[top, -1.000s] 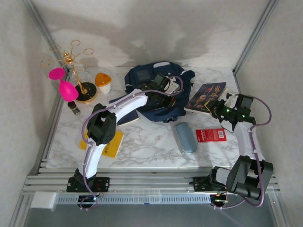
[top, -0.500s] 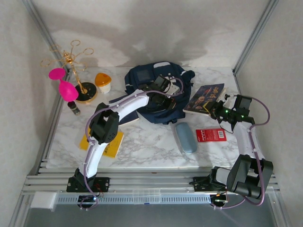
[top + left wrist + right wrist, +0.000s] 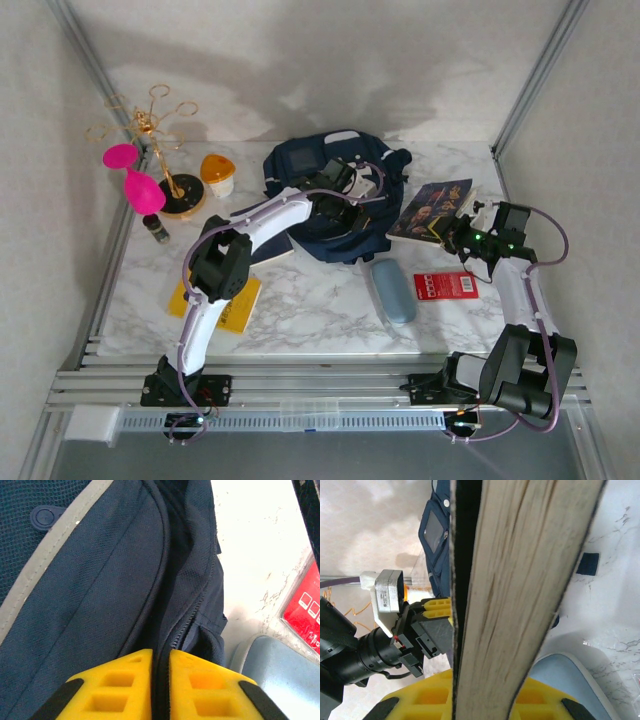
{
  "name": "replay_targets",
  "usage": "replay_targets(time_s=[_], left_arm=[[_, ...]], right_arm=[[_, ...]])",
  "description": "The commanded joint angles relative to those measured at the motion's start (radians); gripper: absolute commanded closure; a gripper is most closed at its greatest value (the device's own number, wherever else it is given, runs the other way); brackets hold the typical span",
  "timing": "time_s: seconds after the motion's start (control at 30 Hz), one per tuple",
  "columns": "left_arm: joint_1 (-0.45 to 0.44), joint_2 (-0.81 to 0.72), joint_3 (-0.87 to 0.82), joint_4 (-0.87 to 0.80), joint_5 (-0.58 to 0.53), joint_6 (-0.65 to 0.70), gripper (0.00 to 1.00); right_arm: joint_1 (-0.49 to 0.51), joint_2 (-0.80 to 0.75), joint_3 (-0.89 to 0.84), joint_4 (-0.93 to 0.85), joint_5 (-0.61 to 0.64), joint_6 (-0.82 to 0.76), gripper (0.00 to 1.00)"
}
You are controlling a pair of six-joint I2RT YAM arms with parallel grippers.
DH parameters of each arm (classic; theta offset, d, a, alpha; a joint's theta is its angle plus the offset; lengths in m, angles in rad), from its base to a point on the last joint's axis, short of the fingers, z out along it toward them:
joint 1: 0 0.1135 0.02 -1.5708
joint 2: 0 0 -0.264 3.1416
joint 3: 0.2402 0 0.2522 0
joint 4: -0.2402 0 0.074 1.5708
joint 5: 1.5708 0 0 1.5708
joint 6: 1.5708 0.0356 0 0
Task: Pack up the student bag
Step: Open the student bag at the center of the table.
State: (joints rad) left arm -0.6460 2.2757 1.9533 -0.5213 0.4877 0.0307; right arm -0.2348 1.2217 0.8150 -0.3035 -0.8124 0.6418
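- While a grey-blue case (image 3: 392, 290) sits near centre on the table (image 3: 310, 300), a red packet (image 3: 446, 285) lies just right of it.
- Right gripper (image 3: 455, 233), mid right: clamped on a book (image 3: 432, 207).
- Left gripper (image 3: 160, 682): on the bag's zipper seam, fingers a slit apart; can't tell if pinching.
- Bag (image 3: 296, 160): far centre.

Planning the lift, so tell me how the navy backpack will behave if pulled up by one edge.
Likely floppy: the student bag lies slumped and folded, so one edge would probably rise alone. Its matte woven cloth in the left wrist view should not slip much. It looks flat, so perhaps light.
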Motion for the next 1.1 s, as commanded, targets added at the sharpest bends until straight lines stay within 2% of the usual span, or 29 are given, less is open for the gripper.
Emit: replay_targets(time_s=[0.0,0.2,0.33,0.47,0.67,0.87,1.07], left_arm=[[0.020,-0.011,-0.013,0.002,0.025,0.017,0.83],[0.025,-0.017,-0.043,0.017,0.039,0.014,0.88],[0.015,-0.015,-0.037,0.003,0.033,0.035,0.98],[0.025,-0.046,-0.023,0.025,0.013,0.029,1.00],[0.023,-0.169,0.000,0.076,-0.133,0.032,1.00],[0.007,-0.309,-0.007,0.185,-0.262,0.050,1.00],[-0.008,-0.390,-0.051,0.304,-0.340,0.067,1.00]], right_arm=[[0.004,-0.004,0.010,0.051,-0.038,-0.024,1.00],[0.003,-0.003,0.009,0.052,-0.037,-0.026,1.00],[0.003,-0.005,0.010,0.053,-0.036,-0.023,1.00],[0.004,-0.007,0.020,0.027,-0.032,-0.043,1.00],[0.020,-0.026,0.057,-0.043,-0.065,-0.073,1.00],[0.130,-0.046,0.064,-0.080,-0.087,-0.061,1.00],[0.319,0.010,0.070,0.109,-0.085,0.064,1.00]])
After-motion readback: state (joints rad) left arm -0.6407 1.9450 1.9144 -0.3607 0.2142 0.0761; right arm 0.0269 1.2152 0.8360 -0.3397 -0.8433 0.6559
